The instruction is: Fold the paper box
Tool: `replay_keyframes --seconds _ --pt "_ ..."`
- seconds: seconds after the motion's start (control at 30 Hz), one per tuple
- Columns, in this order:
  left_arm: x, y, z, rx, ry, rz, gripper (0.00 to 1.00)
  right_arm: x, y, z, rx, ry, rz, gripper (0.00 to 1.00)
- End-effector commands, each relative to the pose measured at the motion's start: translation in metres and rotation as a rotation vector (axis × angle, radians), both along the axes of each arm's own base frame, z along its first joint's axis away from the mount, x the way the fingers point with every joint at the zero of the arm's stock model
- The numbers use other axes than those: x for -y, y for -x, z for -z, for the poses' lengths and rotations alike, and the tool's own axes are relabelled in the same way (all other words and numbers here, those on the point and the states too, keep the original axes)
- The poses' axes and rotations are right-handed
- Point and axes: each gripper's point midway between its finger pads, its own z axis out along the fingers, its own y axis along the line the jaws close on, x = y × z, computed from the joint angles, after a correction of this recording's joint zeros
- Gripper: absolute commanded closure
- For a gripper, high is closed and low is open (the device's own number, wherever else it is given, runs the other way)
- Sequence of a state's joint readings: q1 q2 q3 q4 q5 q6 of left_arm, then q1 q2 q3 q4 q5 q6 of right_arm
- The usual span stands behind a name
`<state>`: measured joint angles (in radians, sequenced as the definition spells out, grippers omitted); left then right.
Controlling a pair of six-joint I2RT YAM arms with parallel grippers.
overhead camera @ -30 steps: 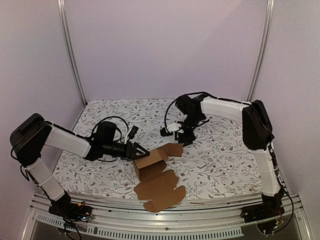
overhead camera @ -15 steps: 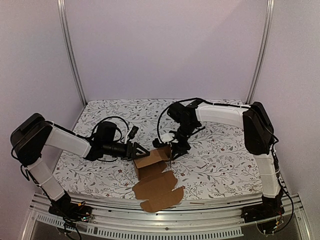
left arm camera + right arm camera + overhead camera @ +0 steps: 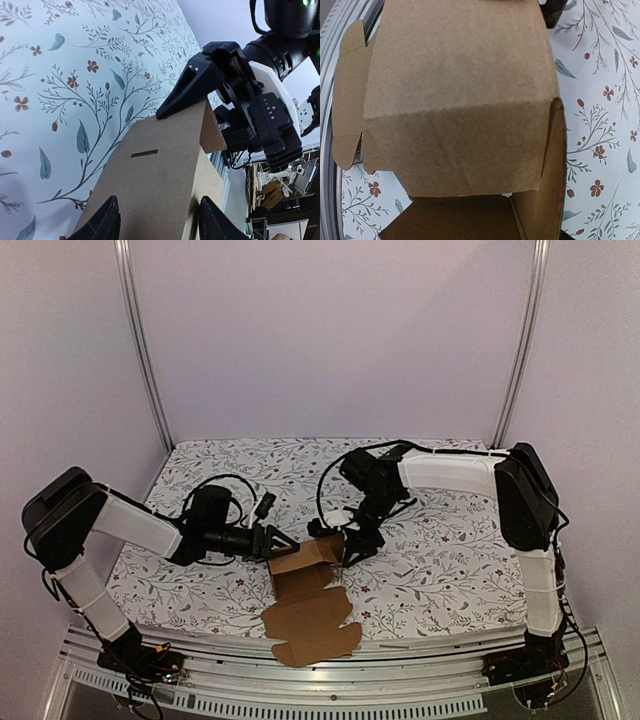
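The left gripper: its fingers stand about half open, one on each side of the paper box. Both are against its brown walls, so the paper box is held across its width. A narrow slit lies in the panel just ahead of these fingertips.

The right gripper is at the far end of the same panel, opposite the left fingers. Its two fingers are parted and show no clamping. One black tip rests on the panel's far edge. The other appears to sit behind the upright side flap. In the right wrist view the cardboard fills the frame directly ahead, and that gripper's own fingers barely show.

The paper box is partly erected. It sits between the two grippers on the floral tablecloth. Its large lid flap lies flat on the cloth, on the near side of both pairs of fingers, towards the metal edge rail.
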<state>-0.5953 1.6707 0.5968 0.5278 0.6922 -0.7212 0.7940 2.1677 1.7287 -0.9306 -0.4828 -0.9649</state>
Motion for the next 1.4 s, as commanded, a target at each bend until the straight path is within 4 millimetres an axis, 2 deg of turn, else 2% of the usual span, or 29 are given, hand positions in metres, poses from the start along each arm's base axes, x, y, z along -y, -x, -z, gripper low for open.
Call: replay_keyframes --seconds 0.0,0.1,0.4,0.57,0.77,1.0,1.17,1.37 --pt "-0.010 0.007 0.029 -0.075 -0.062 -0.045 0.47 -0.013 0.019 -0.031 -0.058 -0.079 0.012 0.49" --pt "-0.010 0.008 0.030 -0.079 -0.059 -0.045 0.48 -0.016 0.017 -0.029 -0.084 -0.070 0.057 0.51" --pt "-0.006 0.012 0.028 -0.059 -0.060 -0.051 0.48 -0.017 0.016 -0.009 -0.094 -0.031 0.211 0.57" --pt "-0.008 0.012 0.028 -0.028 -0.080 -0.068 0.48 -0.015 0.021 -0.016 -0.062 -0.037 0.295 0.55" --pt "-0.005 0.012 0.028 -0.011 -0.090 -0.072 0.48 -0.021 0.033 -0.023 -0.118 -0.036 0.352 0.54" --pt "-0.002 0.015 0.029 -0.005 -0.097 -0.079 0.48 -0.027 0.031 -0.022 -0.168 -0.034 0.477 0.56" --pt "-0.002 0.016 0.031 -0.006 -0.099 -0.086 0.48 -0.027 0.040 -0.012 -0.102 -0.021 0.506 0.55" --pt "0.000 0.016 0.028 -0.011 -0.070 -0.098 0.48 -0.023 0.030 -0.006 -0.028 -0.053 0.596 0.55"
